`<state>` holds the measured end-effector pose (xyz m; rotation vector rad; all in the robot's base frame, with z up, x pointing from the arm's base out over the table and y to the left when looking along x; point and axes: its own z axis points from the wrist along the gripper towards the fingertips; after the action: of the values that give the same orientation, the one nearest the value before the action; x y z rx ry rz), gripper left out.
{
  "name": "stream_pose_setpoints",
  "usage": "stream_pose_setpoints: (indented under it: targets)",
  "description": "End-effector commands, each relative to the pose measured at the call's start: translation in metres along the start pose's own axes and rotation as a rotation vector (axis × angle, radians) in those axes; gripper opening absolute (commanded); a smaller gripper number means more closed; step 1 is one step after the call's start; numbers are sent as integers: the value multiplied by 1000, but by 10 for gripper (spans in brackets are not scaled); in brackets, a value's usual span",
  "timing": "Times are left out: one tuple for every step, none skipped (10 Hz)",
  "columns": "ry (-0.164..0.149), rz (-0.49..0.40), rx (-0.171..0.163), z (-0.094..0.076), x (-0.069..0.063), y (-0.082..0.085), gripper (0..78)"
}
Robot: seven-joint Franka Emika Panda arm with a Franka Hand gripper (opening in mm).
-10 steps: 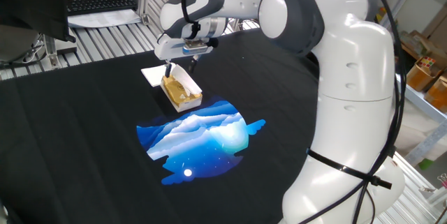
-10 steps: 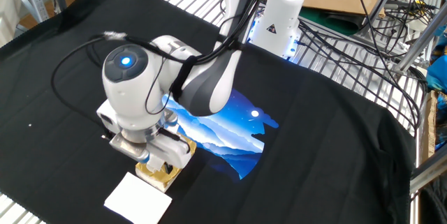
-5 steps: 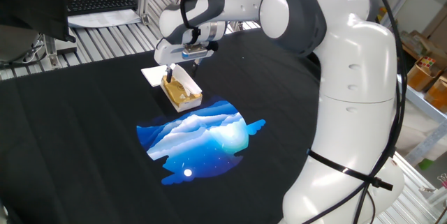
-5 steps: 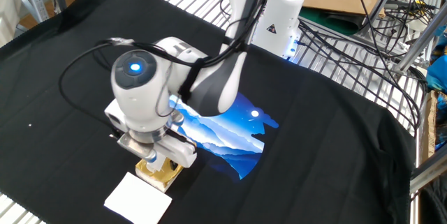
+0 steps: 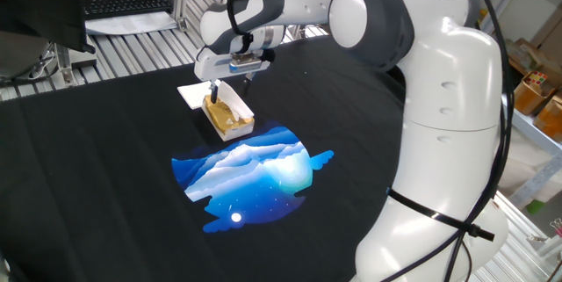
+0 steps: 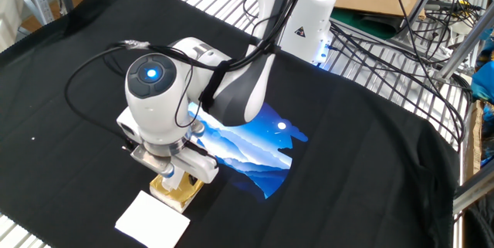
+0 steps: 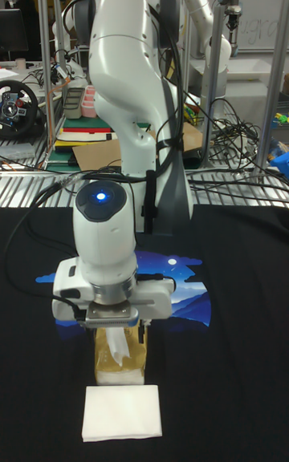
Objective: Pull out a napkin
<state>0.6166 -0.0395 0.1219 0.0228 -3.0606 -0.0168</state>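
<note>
A small golden-brown pack (image 5: 231, 119) lies on the black cloth; it also shows in the other views (image 6: 176, 192) (image 7: 120, 362). My gripper (image 5: 213, 90) (image 7: 120, 329) hangs straight above the pack's end, pointing down. A white napkin (image 7: 120, 344) rises out of the pack's top opening into the gripper, whose fingers are wide open. From the first fixed side the napkin (image 5: 225, 103) is a white strip on the pack's top. From the other side my wrist hides the fingertips.
A squarer white sheet (image 7: 122, 412) (image 5: 191, 95) (image 6: 152, 217) lies flat beside the pack. A blue and white print (image 5: 250, 172) covers the cloth's middle. Metal slats (image 5: 132, 40) edge the table, and cables (image 6: 386, 39) trail at the back.
My gripper has moved a little sideways above the pack. The pack and the flat sheet have stayed in place.
</note>
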Motion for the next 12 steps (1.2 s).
stream_pose_setpoints:
  targets:
    - [9, 6, 16, -1, -1, -2, 774]
    - [10, 6, 16, -1, -1, -2, 774]
    - [15, 3, 14, -1, -1, -3, 774]
    - [21, 1, 13, -1, -1, -3, 774]
    - [31, 1, 13, -1, -1, -3, 774]
    - [34, -1, 12, -1, -1, -3, 774]
    - [34, -1, 12, -1, -1, -3, 774]
    - [36, -4, 12, 0, -1, -3, 774]
    - [37, -4, 12, 1, -1, -3, 774]
    - [39, -6, 13, 1, -1, -4, 774]
    - [39, -8, 13, 2, -1, -5, 774]
    - [39, -8, 13, 2, -1, -5, 774]
